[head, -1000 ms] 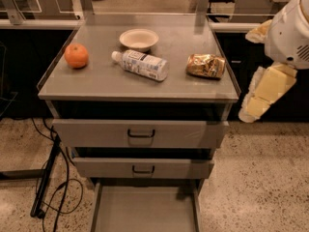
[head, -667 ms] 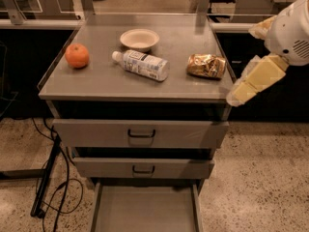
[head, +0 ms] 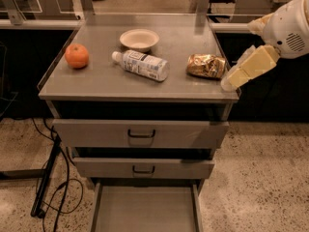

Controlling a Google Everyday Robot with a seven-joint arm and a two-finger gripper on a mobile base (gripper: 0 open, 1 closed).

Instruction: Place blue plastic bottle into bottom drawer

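The blue plastic bottle lies on its side in the middle of the grey cabinet top, its white cap pointing left. The bottom drawer is pulled out at the foot of the cabinet and shows a bare grey floor. My gripper hangs at the end of the cream and white arm on the right. It is at the cabinet top's right front corner, just right of the foil bag and well right of the bottle. It holds nothing that I can see.
An orange sits at the left of the top, a cream bowl behind the bottle, and a golden foil snack bag at the right. Two drawer fronts with loop handles stand above the open drawer. Black cables lie on the floor at left.
My arm has swung left, from beside the cabinet to its right front corner. The objects on top have not moved.
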